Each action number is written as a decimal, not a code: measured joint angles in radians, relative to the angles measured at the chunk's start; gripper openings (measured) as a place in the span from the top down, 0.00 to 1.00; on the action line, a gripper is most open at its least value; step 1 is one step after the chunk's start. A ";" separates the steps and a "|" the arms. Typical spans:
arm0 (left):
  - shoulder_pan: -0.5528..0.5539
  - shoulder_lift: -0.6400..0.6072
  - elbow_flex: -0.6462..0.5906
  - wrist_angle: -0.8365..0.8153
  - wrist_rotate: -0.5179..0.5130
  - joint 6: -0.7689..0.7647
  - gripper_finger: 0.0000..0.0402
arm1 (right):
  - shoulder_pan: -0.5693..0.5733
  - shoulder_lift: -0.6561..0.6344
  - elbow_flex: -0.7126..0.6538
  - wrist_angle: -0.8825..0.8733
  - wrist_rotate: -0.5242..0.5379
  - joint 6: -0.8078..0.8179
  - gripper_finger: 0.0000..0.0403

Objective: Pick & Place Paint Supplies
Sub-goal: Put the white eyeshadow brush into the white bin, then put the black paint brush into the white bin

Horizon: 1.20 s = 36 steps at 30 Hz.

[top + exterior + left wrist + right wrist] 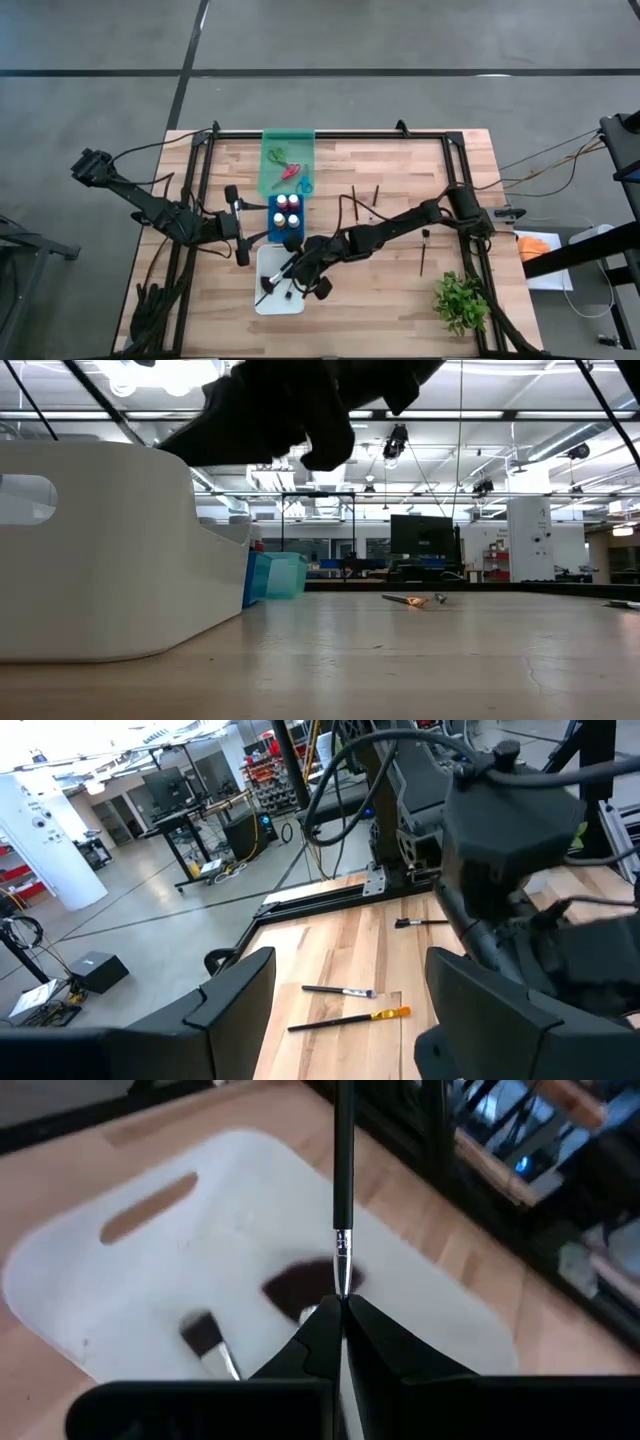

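Note:
My right gripper (296, 264) hangs over the white tray (272, 258), shut on a thin dark-handled brush (343, 1180). Two other brushes (298, 1288) lie in that tray. Beyond it stands the blue tray (273, 228) with several paint bottles (287, 203). Farther back, the green tray (290, 138) holds small scissors (290, 170). My left gripper (240, 226) waits open just left of the blue tray, with nothing between its fingers (240, 1000). Three more brushes (353, 196) (376, 195) (424, 250) lie flat on the table to the right. My right gripper pinches the brush between its two fingertips at its bristle end, just short of the silver ferrule (343, 1248). The fingers come slanting down from the table's right side. The dark handle runs on ahead of them over the white tray; whether its free end (263, 297) touches the tray, I cannot tell.
A leafy green plant (460, 301) stands at the near right corner. A black frame (330, 134) runs round the table's far and side edges. Bare wood lies between the white tray and the plant. The white tray's wall (100, 560) fills the left of the low view.

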 joint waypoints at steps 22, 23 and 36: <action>0.000 0.000 0.000 -0.001 0.000 0.005 0.34 | -0.045 -0.012 0.001 -0.128 0.004 0.087 0.66; 0.000 0.000 0.000 -0.003 0.000 0.005 0.34 | -0.045 -0.019 0.001 -0.150 0.018 0.090 0.64; 0.000 0.000 0.000 -0.008 0.000 0.005 0.34 | -0.028 -0.269 -0.173 -0.467 0.415 0.439 0.59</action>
